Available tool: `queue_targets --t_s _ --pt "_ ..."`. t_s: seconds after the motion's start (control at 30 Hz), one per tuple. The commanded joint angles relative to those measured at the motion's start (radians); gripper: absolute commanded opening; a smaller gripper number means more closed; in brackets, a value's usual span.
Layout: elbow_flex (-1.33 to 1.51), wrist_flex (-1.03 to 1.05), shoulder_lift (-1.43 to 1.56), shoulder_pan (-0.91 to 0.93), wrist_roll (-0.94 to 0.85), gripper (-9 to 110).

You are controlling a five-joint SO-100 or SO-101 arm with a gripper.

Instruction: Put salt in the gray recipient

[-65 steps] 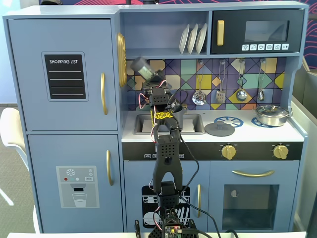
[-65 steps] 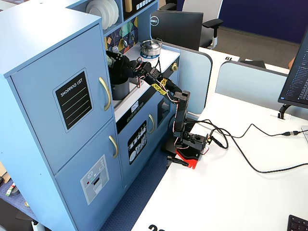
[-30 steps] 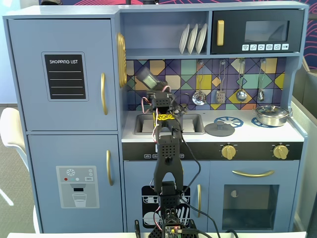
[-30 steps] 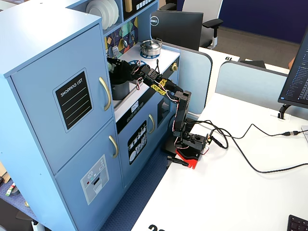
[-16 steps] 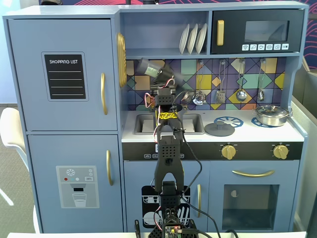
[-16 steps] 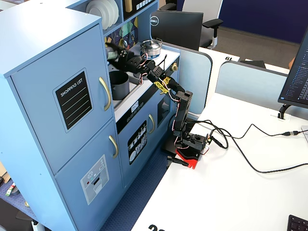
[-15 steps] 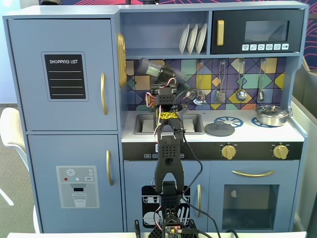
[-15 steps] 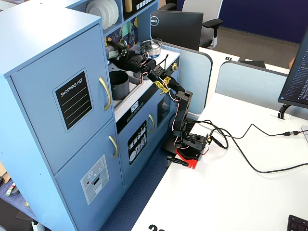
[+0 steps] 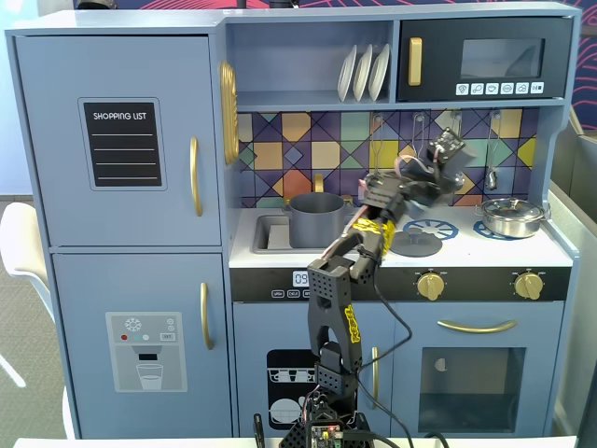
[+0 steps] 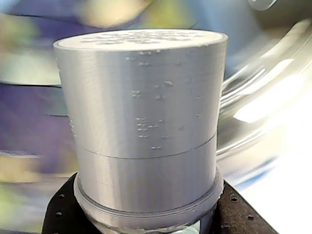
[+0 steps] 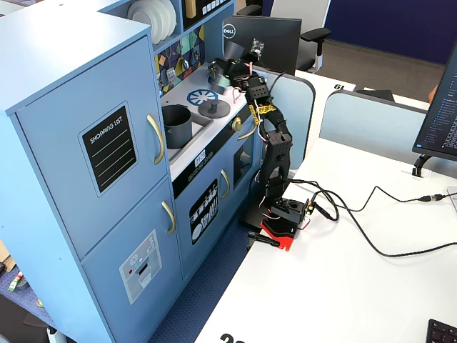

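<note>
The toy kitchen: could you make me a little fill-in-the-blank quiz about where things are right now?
1. The gray pot stands in the ____.
2. The claw is shut on the ____, whose cap fills the wrist view.
3. In a fixed view, the shiny steel pot sits at the ____ end of the counter.

Missing words: sink; salt shaker; right.

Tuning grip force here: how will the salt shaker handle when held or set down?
The salt shaker looks rigid, faintly layered like printed plastic, so probably light. Its round sides may twist in a loose grip. Laid sideways, it would likely roll.
</note>
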Motion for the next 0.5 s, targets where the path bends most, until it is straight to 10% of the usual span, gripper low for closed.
queue_targets --t_s 0.0,0.47 --pt "0.095 -0.213 0.063 0.101 -0.388 0" --pt "0.333 -0.629 0.000 0.098 -0.434 0"
